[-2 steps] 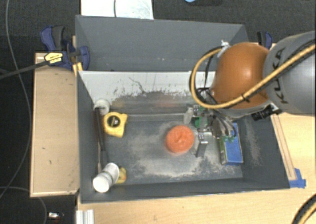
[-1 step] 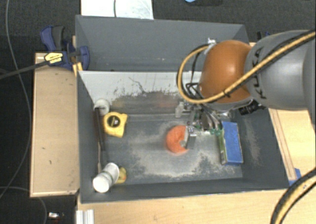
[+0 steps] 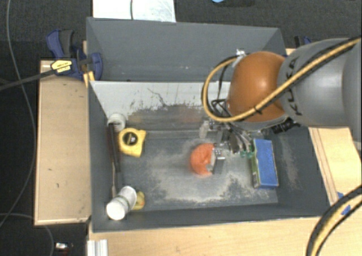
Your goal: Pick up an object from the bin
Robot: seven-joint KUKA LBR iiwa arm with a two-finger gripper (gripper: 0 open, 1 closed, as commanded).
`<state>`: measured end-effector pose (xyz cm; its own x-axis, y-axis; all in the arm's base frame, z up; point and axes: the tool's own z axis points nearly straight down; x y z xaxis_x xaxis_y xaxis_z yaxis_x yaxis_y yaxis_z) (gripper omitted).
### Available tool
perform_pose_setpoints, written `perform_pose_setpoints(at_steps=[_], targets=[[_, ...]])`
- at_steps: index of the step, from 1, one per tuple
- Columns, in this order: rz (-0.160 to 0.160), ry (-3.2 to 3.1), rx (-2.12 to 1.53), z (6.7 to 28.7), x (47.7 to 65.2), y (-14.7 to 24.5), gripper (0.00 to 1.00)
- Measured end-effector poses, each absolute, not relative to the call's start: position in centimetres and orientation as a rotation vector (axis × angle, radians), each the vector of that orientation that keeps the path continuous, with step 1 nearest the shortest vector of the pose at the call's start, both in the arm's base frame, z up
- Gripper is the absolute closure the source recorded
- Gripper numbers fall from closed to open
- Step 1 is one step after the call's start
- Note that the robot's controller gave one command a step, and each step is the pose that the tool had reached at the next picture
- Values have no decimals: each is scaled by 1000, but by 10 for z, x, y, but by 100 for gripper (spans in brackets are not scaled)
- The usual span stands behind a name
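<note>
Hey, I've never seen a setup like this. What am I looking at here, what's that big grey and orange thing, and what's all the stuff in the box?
This is one picture, taken from above and slightly to the side of a grey metal bin. The big grey shape coming in from the right is a robot arm, and the orange cover is part of it. At its end is the tool, low in the bin right beside an orange rounded lump. I cannot tell whether it grips the lump. Also in the bin are a yellow tape measure, a blue flat block and a small white cylinder.
</note>
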<state>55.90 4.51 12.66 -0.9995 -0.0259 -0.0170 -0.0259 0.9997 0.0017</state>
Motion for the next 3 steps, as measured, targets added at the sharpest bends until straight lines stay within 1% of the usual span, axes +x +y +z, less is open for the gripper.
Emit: perform_pose_setpoints(at_steps=[1,2,3], targets=[[-3,3080,-536,107,562,40,0],[0,3122,-180,86,573,24,0],[2,3127,15,82,574,19,0]])
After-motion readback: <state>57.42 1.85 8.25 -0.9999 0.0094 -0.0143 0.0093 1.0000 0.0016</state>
